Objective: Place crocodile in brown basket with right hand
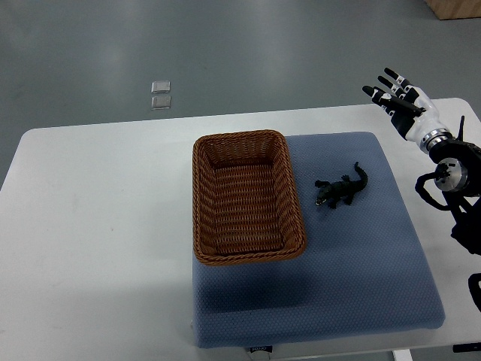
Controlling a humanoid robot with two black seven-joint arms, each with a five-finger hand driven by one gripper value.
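Note:
A small black toy crocodile (343,189) lies on the blue mat (361,256), just right of the brown wicker basket (201,197). The basket holds nothing that I can see. My right hand (394,93) hovers at the table's far right corner, well above and to the right of the crocodile. Its black-and-white fingers (388,78) are spread and hold nothing. The forearm (451,162) comes in from the right edge. The left arm does not show.
The mat and basket rest on a white table (98,226) with rounded corners. Beyond the table's far edge, two small clear squares (161,93) lie on the grey floor. A wooden box corner (455,7) shows at the top right.

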